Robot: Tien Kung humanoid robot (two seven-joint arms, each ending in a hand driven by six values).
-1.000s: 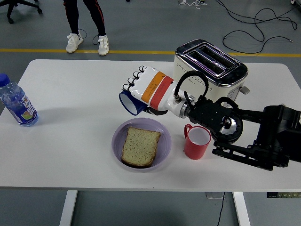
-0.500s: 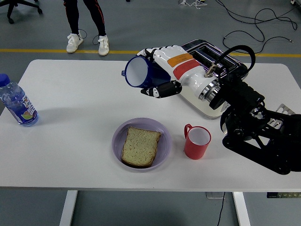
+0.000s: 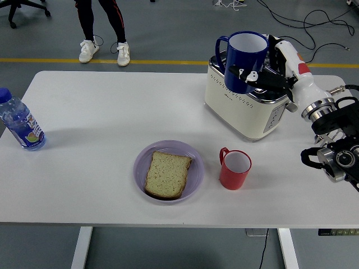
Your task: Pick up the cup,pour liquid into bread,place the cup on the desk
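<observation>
Blue cup (image 3: 245, 59) held upright above the toaster (image 3: 248, 106) by right hand (image 3: 275, 70), fingers wrapped round its body; rigid, probably light, likely slick glaze, best gripped round the body opposite the handle; bread (image 3: 168, 174) well left of toaster.

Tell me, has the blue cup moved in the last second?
Yes. The blue cup, held upright in the right hand, went from above the plate up and right to the toaster.

Bare table (image 3: 101, 117) lies open at nine o'clock of the toaster (image 3: 247, 106); red mug (image 3: 235, 169) and plate (image 3: 168, 171) crowd six o'clock.
</observation>
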